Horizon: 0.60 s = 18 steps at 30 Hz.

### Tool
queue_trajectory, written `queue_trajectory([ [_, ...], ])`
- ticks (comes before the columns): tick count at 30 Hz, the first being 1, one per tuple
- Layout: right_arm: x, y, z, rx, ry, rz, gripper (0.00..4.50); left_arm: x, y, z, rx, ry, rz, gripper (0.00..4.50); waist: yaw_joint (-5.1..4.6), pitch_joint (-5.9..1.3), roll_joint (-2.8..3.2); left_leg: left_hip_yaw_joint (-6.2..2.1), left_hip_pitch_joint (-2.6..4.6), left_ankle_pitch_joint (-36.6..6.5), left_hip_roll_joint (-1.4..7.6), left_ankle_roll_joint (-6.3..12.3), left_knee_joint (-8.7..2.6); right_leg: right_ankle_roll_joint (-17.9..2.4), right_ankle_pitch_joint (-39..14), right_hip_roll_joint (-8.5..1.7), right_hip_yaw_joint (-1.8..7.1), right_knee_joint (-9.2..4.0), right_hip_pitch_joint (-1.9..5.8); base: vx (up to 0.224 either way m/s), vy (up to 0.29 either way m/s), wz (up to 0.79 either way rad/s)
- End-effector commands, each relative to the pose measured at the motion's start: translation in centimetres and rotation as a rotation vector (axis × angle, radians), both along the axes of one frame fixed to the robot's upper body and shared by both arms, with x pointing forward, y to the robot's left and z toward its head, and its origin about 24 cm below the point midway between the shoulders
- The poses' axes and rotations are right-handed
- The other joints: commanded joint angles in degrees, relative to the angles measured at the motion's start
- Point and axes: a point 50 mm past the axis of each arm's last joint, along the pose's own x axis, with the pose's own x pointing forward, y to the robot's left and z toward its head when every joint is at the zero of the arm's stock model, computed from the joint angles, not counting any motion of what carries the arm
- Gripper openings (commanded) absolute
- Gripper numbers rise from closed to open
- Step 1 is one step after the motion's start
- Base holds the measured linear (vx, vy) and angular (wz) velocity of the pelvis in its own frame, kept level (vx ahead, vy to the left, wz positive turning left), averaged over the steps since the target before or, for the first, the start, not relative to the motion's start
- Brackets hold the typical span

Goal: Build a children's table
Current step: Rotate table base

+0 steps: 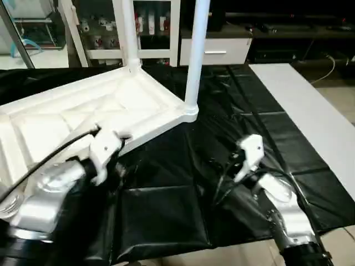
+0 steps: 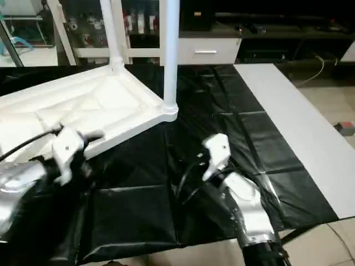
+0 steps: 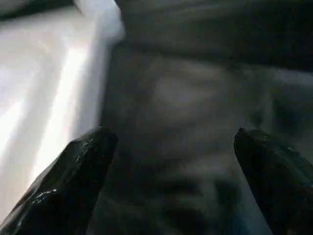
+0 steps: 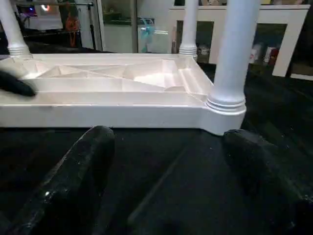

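Observation:
The children's table lies upside down on the black-covered work table. Its white tabletop point(image 1: 111, 105) shows the ribbed underside. One white leg point(image 1: 197, 55) stands upright in the near right corner socket, and another leg point(image 1: 130, 33) stands in the far corner. A third leg point(image 4: 10, 29) rises at a further corner. My left gripper point(image 3: 176, 161) is open just beside the tabletop's near edge point(image 3: 63, 112), with only black cloth between its fingers. My right gripper point(image 4: 166, 161) is open and empty, low over the cloth, facing the corner with the near leg point(image 4: 234, 58) and apart from it.
The black cover point(image 1: 166, 216) is creased and runs to the table's front edge. A long white board point(image 1: 310, 122) lies along its right side. White shelves and a drawer unit point(image 1: 216, 50) stand behind the table. Pale floor point(image 1: 344, 94) lies at the right.

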Motion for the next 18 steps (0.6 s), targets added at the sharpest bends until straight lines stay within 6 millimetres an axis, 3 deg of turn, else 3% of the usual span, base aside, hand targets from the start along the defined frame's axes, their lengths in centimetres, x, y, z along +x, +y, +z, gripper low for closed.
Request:
queue_trajectory([
  [1, 0.1, 0.0, 0.4, -0.011, -0.023, -0.001, 3.82, 0.4, 0.6, -0.9, 0.083, 0.092, -0.009, 4.48, -0.09, -3.24, 1.01, -1.98, 2.03, -20.69, 3.32, -1.69, -5.01, -11.17, -14.42, -3.96, 3.12, -4.45, 1.44, 0.0, 0.0, 0.0],
  [4, 0.1, 0.3, 0.5, -0.008, -0.022, 0.012, 3.82, 1.8, 1.4, -1.5, 0.163, 0.071, 0.081, 4.48, 0.01, -3.09, 1.24, -2.17, 2.34, -22.78, 3.4, -2.79, -5.11, -9.99, -17.55, -4.05, 3.18, -4.79, 1.19, 0.0, 0.0, 0.0],
  [6, 0.0, 0.8, 0.5, -0.009, -0.012, 0.056, 3.82, 3.2, 1.9, -1.7, 0.181, 0.044, 0.19, 4.48, 0.39, -3.27, 1.01, -2.48, 2.47, -23.53, 3.6, -3.24, -5.16, -9.77, -18.51, -4.52, 3.16, -4.87, 1.39, 0.0, 0.0, 0.0],
  [7, -0.3, 1.4, 0.5, -0.019, 0.004, 0.12, 3.82, 3.7, 2.1, -1.9, 0.197, 0.047, 0.23, 4.48, 0.31, -3.1, 0.99, -2.38, 2.33, -23.94, 3.47, -3.06, -5.18, -9.82, -19.16, -4.36, 3.13, -4.95, 1.36, 0.0, 0.0, 0.0],
  [8, -0.6, 1.7, 0.4, -0.026, 0.015, 0.165, 3.82, 3.9, 2.3, -2.1, 0.209, 0.053, 0.25, 4.48, 0.6, -3.13, 1.02, -2.34, 2.69, -25.05, 3.45, -3.04, -4.97, -9.73, -20.15, -4.45, 3.17, -5.14, 1.11, 0.0, 0.0, 0.0],
  [10, -1.3, 2.3, 0.2, -0.059, 0.037, 0.268, 3.82, 4.4, 2.5, -2.5, 0.238, 0.069, 0.277, 4.48, 0.49, -3.16, 0.84, -2.73, 1.89, -23.87, 3.5, -2.65, -5.2, -8.84, -21.16, -4.73, 3.04, -5.07, 1.88, 0.0, 0.0, 0.0],
  [12, -1.7, 2.6, 0.1, -0.097, 0.054, 0.333, 3.82, 4.8, 2.6, -2.9, 0.263, 0.076, 0.299, 4.48, 0.56, -3.07, 0.68, -2.61, 2.21, -23.5, 3.45, -2.15, -5.01, -8.03, -22.96, -4.68, 3.08, -5.56, 1.5, 0.0, 0.0, 0.0],
  [15, -1.6, 2.7, 0.2, -0.133, 0.046, 0.343, 3.82, 5.6, 2.6, -3.3, 0.282, 0.053, 0.323, 4.48, 0.4, -3.04, 0.51, -2.81, 1.83, -23.4, 3.45, -2.08, -4.99, -7.71, -25.43, -4.97, 2.95, -5.79, 1.6, 0.0, 0.0, 0.0],
  [17, -1.4, 2.7, 0.3, -0.134, 0.037, 0.33, 3.82, 6.2, 2.5, -3.4, 0.304, 0.016, 0.354, 4.48, 0.77, -3.16, 0.49, -2.68, 2.52, -23.84, 3.43, -1.96, -4.66, -7.39, -26.55, -5.08, 3.03, -6.2, 1.02, 0.0, 0.0, 0.0],
  [18, -1.4, 2.7, 0.3, -0.134, 0.037, 0.329, 3.82, 6.2, 2.5, -3.4, 0.305, 0.014, 0.354, 4.48, 0.73, -3.05, 0.4, -2.82, 2.31, -24.16, 3.48, -1.87, -4.77, -7.43, -27.19, -5.14, 2.97, -6.18, 1.18, 0.0, 0.0, 0.0],
])
